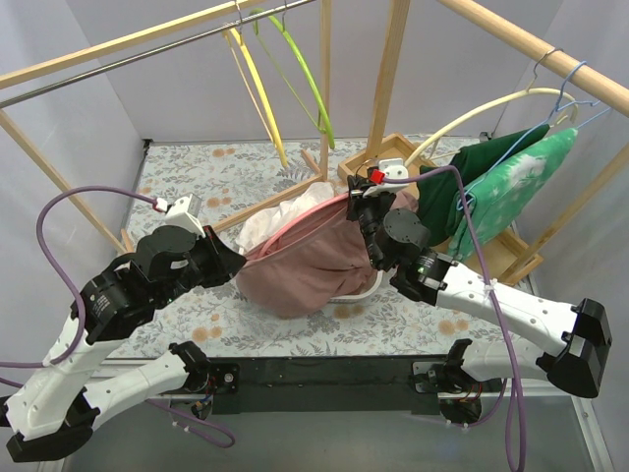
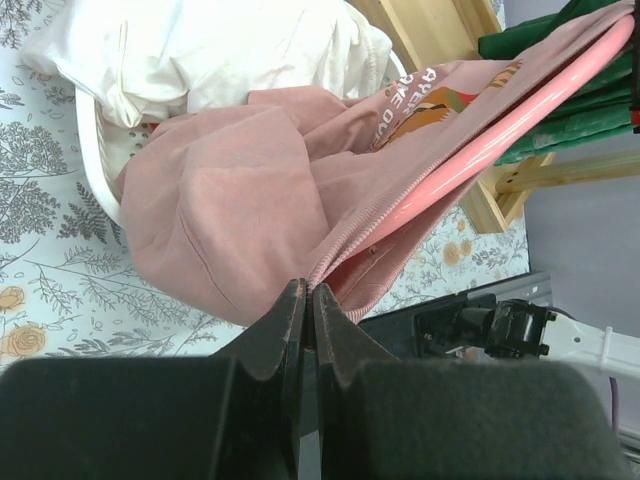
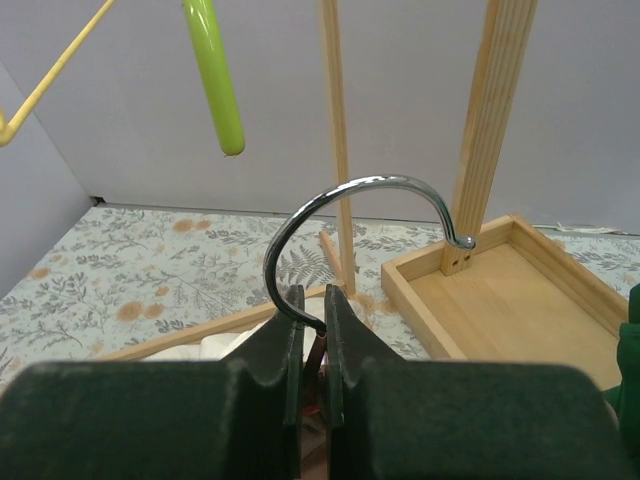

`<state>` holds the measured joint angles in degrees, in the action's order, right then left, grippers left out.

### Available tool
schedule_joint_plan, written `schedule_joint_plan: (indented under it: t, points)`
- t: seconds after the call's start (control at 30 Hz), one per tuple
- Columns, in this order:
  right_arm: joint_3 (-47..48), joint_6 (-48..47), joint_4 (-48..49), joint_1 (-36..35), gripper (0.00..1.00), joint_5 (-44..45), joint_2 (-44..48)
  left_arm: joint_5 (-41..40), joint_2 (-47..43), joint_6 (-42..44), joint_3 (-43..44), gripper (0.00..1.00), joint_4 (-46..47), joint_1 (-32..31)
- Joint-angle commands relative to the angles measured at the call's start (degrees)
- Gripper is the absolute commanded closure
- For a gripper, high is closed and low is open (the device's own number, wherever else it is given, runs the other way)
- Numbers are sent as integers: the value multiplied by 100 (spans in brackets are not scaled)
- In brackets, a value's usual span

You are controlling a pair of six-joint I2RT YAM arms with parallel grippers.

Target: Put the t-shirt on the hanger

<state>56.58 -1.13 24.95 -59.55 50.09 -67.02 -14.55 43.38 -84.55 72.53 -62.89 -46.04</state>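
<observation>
The pink t-shirt (image 1: 305,265) hangs stretched between my two grippers above a white basket (image 1: 362,292). The thin pink hanger (image 1: 295,224) runs along the shirt's upper edge and partly inside it; it shows as a glossy pink arc in the left wrist view (image 2: 500,130). My left gripper (image 1: 239,262) is shut on the shirt's ribbed hem (image 2: 330,250). My right gripper (image 1: 362,208) is shut on the base of the hanger's metal hook (image 3: 360,195), which curves up above its fingertips (image 3: 290,310).
A wooden rack frames the table. A yellow hanger (image 1: 257,84) and a green hanger (image 1: 305,69) hang from the top rail. Green garments (image 1: 501,182) hang at the right over a wooden tray (image 1: 496,251). White cloth (image 2: 220,50) lies in the basket.
</observation>
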Motion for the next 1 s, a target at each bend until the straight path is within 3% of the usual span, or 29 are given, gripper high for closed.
schedule_joint_plan:
  t: [0.0,0.33,0.57,0.8,0.97]
  points:
    - [406,-529,63,260,99,590,-12,-242,-128,430,279,100,-637,7]
    - [916,-467,-87,-215,99,529,-408,662,-13,1055,788,100,470,16]
    - [1303,-669,-87,-566,99,414,-628,857,285,1336,1315,100,1033,7]
    - [2137,-565,-587,-698,99,-191,-751,1138,953,1661,2150,100,1402,7]
    - [2077,-327,-632,-698,99,-578,-706,1279,1234,1802,2625,100,1789,7]
